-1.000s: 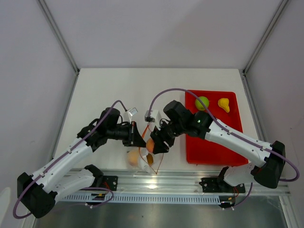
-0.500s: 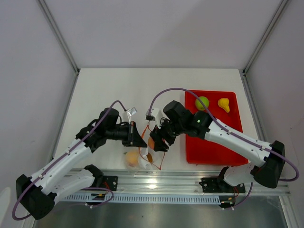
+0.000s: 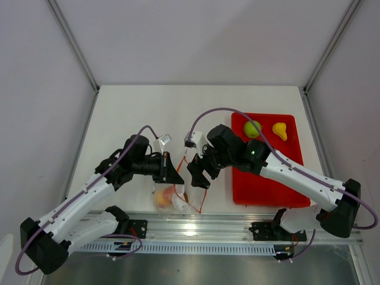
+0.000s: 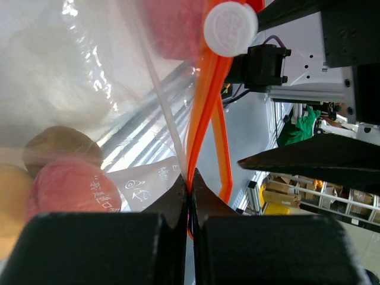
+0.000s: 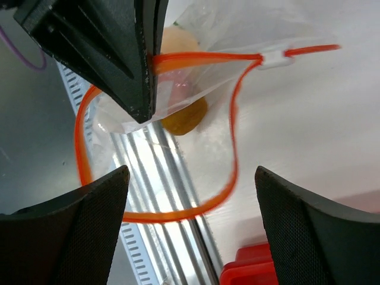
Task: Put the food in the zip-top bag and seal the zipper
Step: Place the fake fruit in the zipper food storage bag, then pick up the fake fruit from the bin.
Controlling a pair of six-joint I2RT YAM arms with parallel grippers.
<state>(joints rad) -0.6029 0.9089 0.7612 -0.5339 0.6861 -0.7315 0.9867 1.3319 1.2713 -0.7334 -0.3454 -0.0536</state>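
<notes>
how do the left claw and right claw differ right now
The left claw is shut, pinching the zipper of the zip-top bag; the right claw is open and holds nothing. The left claw touches the bag; the right claw seems clear of it, facing its open mouth. Shared: both have black fingers and sit close together at the bag.

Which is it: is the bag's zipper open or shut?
Open: the zipper has its orange strips looped wide apart, white slider at one end.
</notes>
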